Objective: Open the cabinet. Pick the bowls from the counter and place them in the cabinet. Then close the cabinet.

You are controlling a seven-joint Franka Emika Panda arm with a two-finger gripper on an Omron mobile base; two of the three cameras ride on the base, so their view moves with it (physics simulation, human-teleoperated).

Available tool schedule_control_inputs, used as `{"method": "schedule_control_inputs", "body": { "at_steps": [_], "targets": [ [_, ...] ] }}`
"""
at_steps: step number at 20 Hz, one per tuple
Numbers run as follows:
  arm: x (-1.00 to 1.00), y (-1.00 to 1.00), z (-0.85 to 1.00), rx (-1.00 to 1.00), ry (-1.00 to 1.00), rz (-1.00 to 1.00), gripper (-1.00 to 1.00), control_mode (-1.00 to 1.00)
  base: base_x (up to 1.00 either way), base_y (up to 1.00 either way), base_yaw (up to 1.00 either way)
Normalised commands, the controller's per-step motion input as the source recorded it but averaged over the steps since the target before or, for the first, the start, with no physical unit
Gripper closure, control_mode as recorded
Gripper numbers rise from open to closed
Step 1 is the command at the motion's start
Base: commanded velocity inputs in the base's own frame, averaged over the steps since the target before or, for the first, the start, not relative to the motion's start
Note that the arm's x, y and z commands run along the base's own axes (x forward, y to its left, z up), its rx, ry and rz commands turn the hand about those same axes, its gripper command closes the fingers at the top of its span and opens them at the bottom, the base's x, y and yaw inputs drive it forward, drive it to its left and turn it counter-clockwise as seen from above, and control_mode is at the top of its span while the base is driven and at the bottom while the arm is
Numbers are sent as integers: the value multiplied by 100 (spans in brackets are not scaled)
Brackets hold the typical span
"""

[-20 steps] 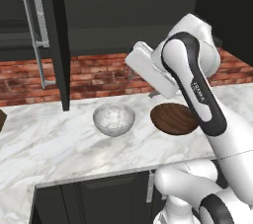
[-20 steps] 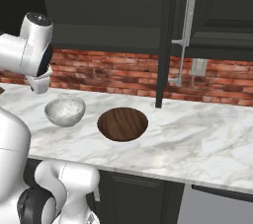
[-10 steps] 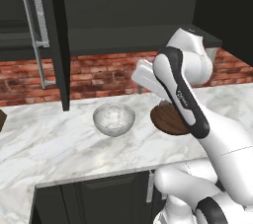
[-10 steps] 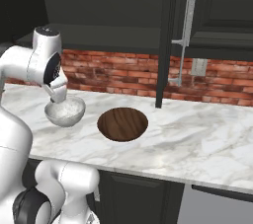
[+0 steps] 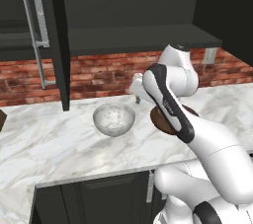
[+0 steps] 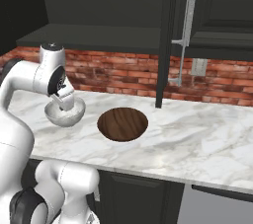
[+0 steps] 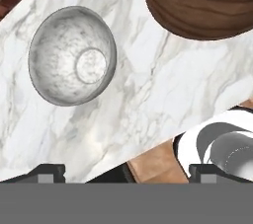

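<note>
The marble bowl (image 5: 114,119) sits upright on the white bench (image 5: 44,144), near the brick wall strip (image 5: 99,75), with the wood bowl (image 6: 122,124) just beside it, apart and not touching, on the side toward the open right door. In the hand view the marble bowl (image 7: 72,55) lies ahead of the fingertips and off to the view's left, mouth up, its round inner base plainly visible; the wood bowl (image 7: 202,2) lies in the upper right. Being round, the marble bowl offers no long axis; any grasp must take the rim. The claw (image 6: 64,100) hangs short of the marble bowl, to its right as judged from the left base view, pointing downward. The jaws stand wide apart, as wide as they go, and hold nothing; no contact with the bowl can be confirmed, and the fingertips (image 7: 47,172) show only at the view's lower edge. The cabinet (image 5: 123,35) above stands open, both doors swung out, its dark shelf (image 5: 148,34) bare where visible. Judgement: the marble bowl is the nearer target, and the coming move calls for shifting the claw so that one finger falls inside the rim and one outside before descending.
</note>
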Motion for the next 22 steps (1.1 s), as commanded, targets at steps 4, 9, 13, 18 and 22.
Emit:
{"method": "schedule_control_inputs", "body": {
  "at_steps": [4,9,13,18,22],
  "targets": [
    [25,-1,-37,-2,0,3,-100,-100,0,0,0],
    [31,0,-35,0,-2,1,-100,-100,0,0,0],
    [29,0,-32,0,-4,0,-100,-100,0,0,0],
    [15,0,-22,0,-1,0,-100,-100,0,0,0],
    [21,0,-21,0,-2,0,-100,-100,0,0,0]
  ]
}}
